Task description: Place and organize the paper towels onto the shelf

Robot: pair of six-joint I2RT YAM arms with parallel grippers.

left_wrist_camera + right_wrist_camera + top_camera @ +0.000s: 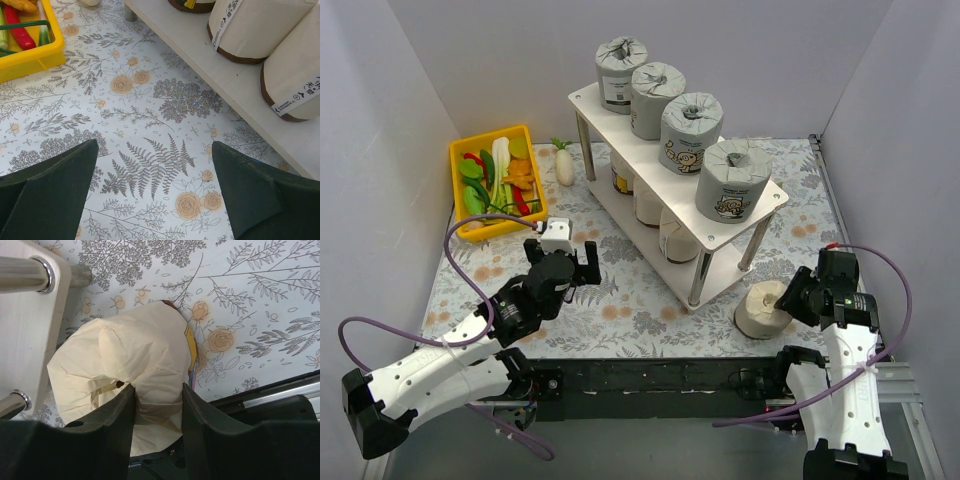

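The shelf [585,100] stands across the middle of the table. Several grey paper towels [690,130] stand in a row on its top board. Three cream ones [678,240] stand on the lower board. A fourth cream roll [763,308] stands on the table by the shelf's near right leg. My right gripper [788,298] is shut on that roll's wall at its right side; in the right wrist view the roll [135,350] sits between the fingers of the gripper [158,390]. My left gripper [562,255] is open and empty over the cloth, left of the shelf.
A yellow bin [460,155] of vegetables sits at the far left, a white radish [565,165] beside it. The left wrist view shows its gripper [154,150] above the cloth, the lower shelf board [235,85], two cream rolls [255,25] and the bin's corner [35,55]. The shelf board [25,325] is left of the held roll.
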